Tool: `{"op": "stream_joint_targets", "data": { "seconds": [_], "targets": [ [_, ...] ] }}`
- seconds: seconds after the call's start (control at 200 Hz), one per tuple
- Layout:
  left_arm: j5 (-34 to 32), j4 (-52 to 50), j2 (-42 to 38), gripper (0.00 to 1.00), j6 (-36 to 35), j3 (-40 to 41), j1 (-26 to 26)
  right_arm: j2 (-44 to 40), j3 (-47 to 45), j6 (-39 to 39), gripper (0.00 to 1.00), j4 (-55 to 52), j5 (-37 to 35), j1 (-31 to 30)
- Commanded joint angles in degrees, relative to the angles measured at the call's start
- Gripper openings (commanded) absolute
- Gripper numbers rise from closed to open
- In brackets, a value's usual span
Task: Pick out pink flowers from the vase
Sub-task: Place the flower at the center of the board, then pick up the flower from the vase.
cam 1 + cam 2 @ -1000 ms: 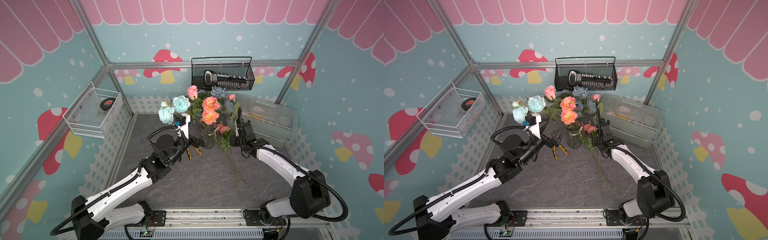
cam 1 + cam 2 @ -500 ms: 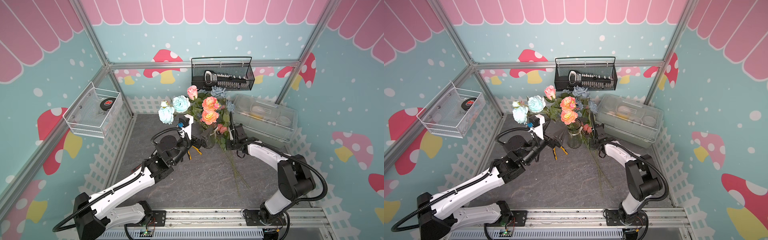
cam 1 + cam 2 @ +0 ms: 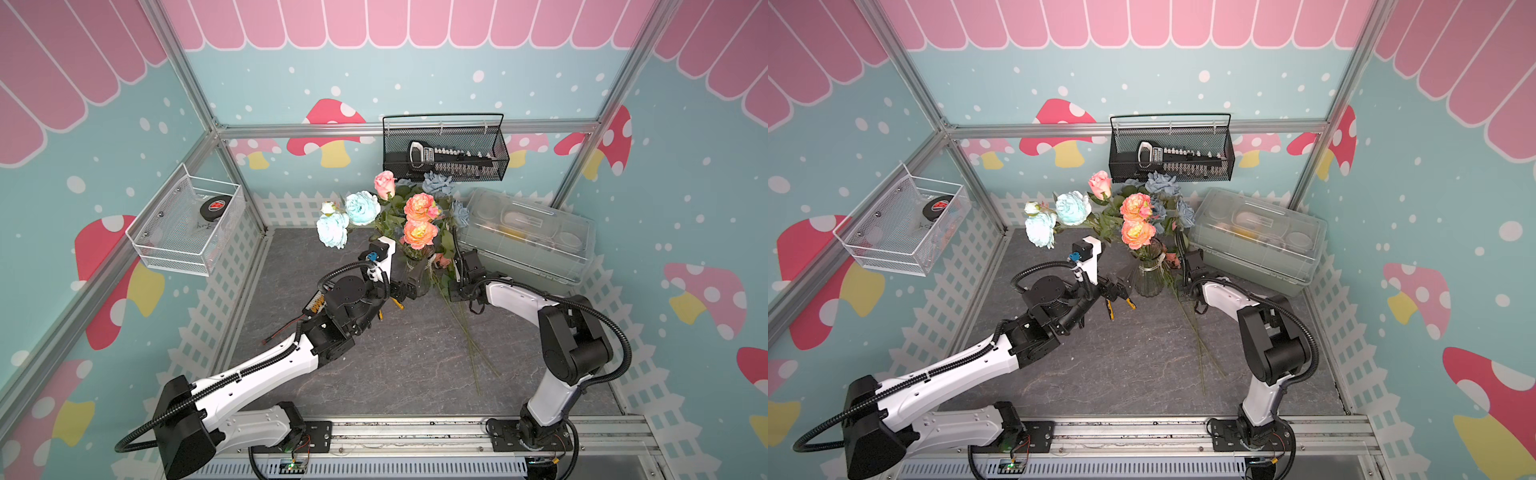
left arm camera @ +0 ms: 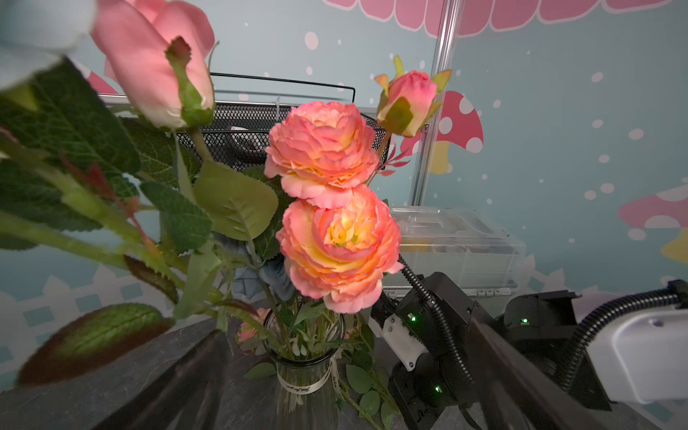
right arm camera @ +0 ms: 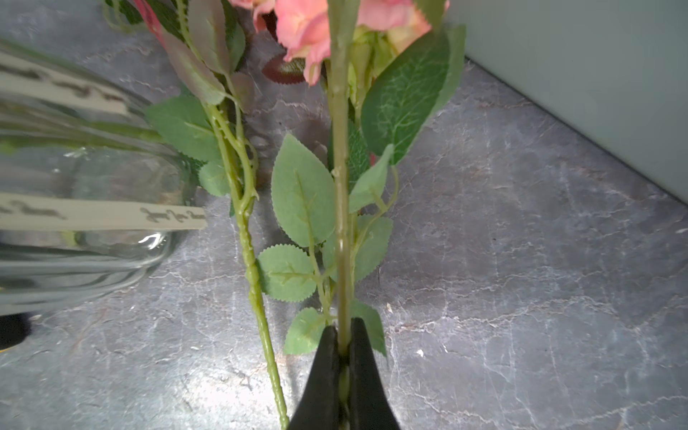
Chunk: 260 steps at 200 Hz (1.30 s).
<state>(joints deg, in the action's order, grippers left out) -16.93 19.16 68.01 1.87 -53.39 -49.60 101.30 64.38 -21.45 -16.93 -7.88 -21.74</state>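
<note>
Surface: grey marbled mat (image 3: 395,365); mushroom-print walls.
Vase (image 3: 1148,278): upright at back centre, pink flowers (image 3: 419,233) inside.
Left gripper (image 3: 1122,283): wide open, empty, by vase (pliers (image 3: 1119,306) just beside).
Right gripper (image 5: 344,337): clamped on pink rose stem (image 5: 340,186), near box (image 3: 528,232).

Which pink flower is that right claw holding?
The small pink rose low beside the vase: only its stem sits pinched in the right gripper.
</note>
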Motion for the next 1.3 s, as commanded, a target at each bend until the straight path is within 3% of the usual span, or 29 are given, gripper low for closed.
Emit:
{"op": "stream_joint_targets", "data": {
  "seconds": [0.0,0.12,0.27,0.35,0.4,0.475,0.655,0.83,1.096,1.296],
  "targets": [
    [-3.2,0.1,0.1,0.99,-1.4,0.2,-0.1,0.2,1.1,-1.1,0.04,-0.8,-0.7,-0.1],
    [-5.2,1.4,-0.2,0.99,-1.5,2.3,0.0,-0.4,1.2,-1.8,0.2,-0.7,-1.1,-0.1],
    [-7.3,3.2,1.1,0.99,-1.5,3.5,-0.1,-3.0,1.1,-2.8,0.32,-1.3,-1.6,0.0],
    [-7.3,5.1,2.8,0.99,-1.7,3.9,-0.1,-6.4,0.2,-3.5,0.46,-1.0,-1.9,-0.1],
    [-7.0,8.2,4.1,0.99,-2.5,4.7,-0.1,-9.5,-0.9,-3.9,0.59,-0.5,-2.3,-0.1],
    [-6.2,14.4,7.0,0.99,-3.8,6.0,-0.1,-14.1,-2.5,-4.5,0.67,0.1,-3.5,0.0],
    [-8.8,23.6,14.9,0.97,-7.0,5.5,-0.7,-25.4,-7.6,-5.2,0.69,1.2,-6.0,-0.1],
    [-12.0,39.1,20.8,0.81,-13.5,7.2,-1.6,-34.5,-11.7,-4.8,0.7,1.7,-6.5,0.0],
    [-14.5,43.5,27.1,0.8,-18.4,2.1,-1.7,-40.3,-13.2,-4.3,0.69,0.5,-6.4,0.0],
    [-15.5,45.8,31.1,0.7,-20.6,-1.1,-1.4,-42.0,-13.4,-3.8,0.69,-0.2,-6.2,-0.1]
  ]
}}
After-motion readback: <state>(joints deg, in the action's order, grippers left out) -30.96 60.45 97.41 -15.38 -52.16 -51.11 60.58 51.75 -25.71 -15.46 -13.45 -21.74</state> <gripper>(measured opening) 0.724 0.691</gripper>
